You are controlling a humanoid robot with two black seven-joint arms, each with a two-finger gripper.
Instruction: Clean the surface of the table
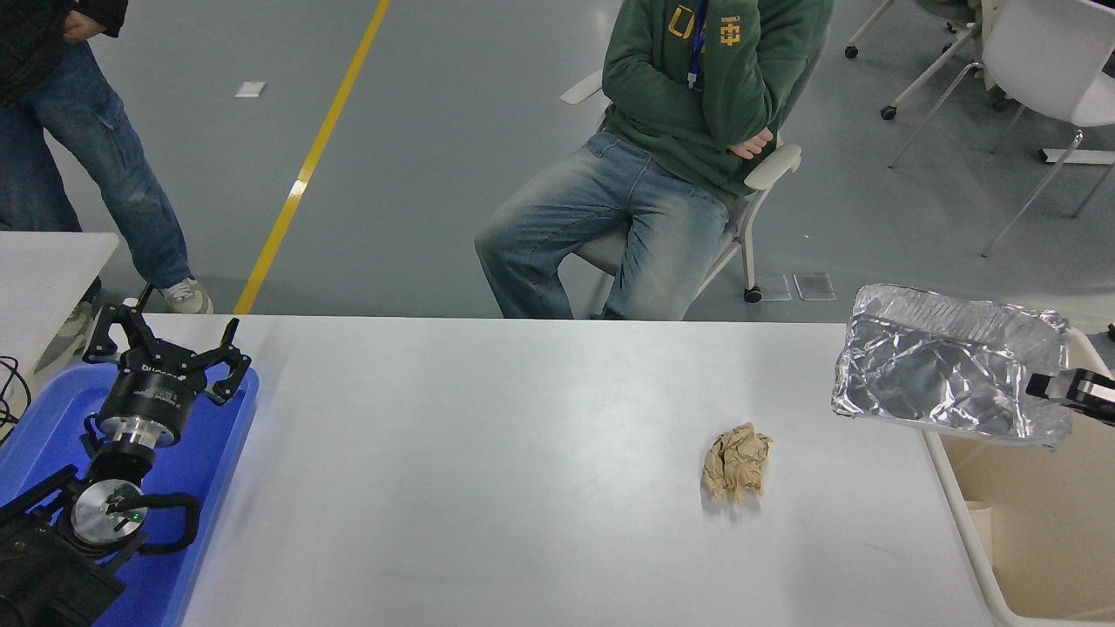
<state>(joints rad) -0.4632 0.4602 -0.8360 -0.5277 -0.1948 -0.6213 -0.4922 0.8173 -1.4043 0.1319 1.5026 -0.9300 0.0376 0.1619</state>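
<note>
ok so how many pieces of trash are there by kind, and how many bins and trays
crumpled foil tray: 1, held by the right gripper above the bin
crumpled brown paper ball: 1, on the table surface
beige bin: 1
blue plastic tray: 1
total: 4

Scene evenly and brightly lit from overhead; diffuse light, no hard shadows. A soft sheen is seen across the table surface (488,453). A faint, short shadow is cast beneath the crumpled brown paper (737,462). Strong specular glare is noted on the foil tray (945,366). Focus is sharp throughout; no motion blur is recorded. Slight wide-angle distortion is observed at the frame edges.
</note>
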